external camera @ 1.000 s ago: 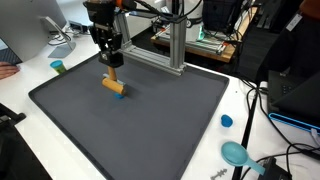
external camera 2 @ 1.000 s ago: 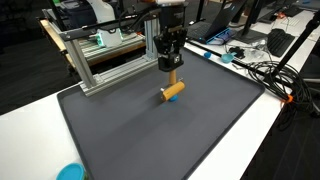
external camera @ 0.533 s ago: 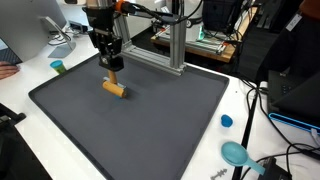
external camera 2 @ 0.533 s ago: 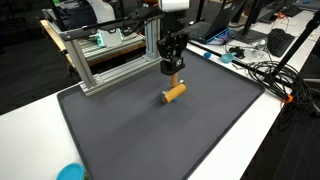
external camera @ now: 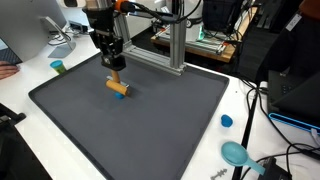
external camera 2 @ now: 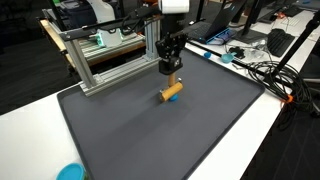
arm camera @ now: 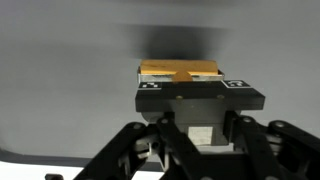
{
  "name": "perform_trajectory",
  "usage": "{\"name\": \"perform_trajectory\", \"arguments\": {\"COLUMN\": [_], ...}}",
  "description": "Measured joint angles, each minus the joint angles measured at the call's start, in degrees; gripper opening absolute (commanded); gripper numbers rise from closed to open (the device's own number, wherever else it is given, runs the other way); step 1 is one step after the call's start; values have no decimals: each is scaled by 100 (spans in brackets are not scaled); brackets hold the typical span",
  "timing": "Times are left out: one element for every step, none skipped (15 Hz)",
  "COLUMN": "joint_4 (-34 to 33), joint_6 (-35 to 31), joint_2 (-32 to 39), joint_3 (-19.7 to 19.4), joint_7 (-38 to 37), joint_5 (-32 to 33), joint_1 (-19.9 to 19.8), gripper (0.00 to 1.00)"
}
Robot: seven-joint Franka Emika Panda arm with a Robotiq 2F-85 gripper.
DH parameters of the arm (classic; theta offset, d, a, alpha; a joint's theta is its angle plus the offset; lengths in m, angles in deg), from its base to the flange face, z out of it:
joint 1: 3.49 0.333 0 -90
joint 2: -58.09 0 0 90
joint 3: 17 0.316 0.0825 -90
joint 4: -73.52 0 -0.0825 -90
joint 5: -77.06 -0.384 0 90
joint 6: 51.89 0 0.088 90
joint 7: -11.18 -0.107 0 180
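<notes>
My gripper [external camera: 114, 68]: matte black, blocky, narrowing toward fingertips in both exterior views. Above it, orange band [external camera: 121, 5] at wrist. Higher up, arm link [external camera 2: 175, 5] white, rounded. Wrist view: black housing [arm camera: 200, 100], flat top edge, small black-and-white square markings [arm camera: 150, 87] at both corners. Below, black linkage bars [arm camera: 130, 150], angled, criss-crossing. Pale grey block [arm camera: 203, 135] at centre.

Surface: dark grey mat [external camera 2: 150, 135] lying on a white table [external camera 2: 25, 125].
Behind: aluminium frame [external camera 2: 90, 62]; a monitor [external camera: 30, 25] and desk clutter beyond.
Table edge: tangled black cables [external camera 2: 270, 78].
Light: even indoor light, soft shadows.
</notes>
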Motion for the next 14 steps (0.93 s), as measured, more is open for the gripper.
{"name": "perform_trajectory", "arguments": {"joint_4": [-17,-31,-45,-62,-80,-100,-115,-125,-130,-130,-126,-126,-126,-126], "joint_6": [-37,-82,-114,-118,-96,-39,36,113,192,277,297,297,297,297], "joint_2": [16,30,45,66,87,104,113,119,130,146,159,162,162,162], "joint_3": [0,0,0,-1,0,1,3,4,4,9,6,6,6,6], "joint_7": [0,0,0,0,4,17,43,67,88,132,142,140,139,139], "joint_5": [0,0,0,0,0,-7,-22,-38,-64,-134,-137,-134,-134,-134], "joint_1": [-2,-3,-4,-5,-5,-5,-8,-12,-18,-30,-32,-32,-30,-30], "gripper": [21,21,21,21,21,21,21,21,21,46,46,46,46,46]}}
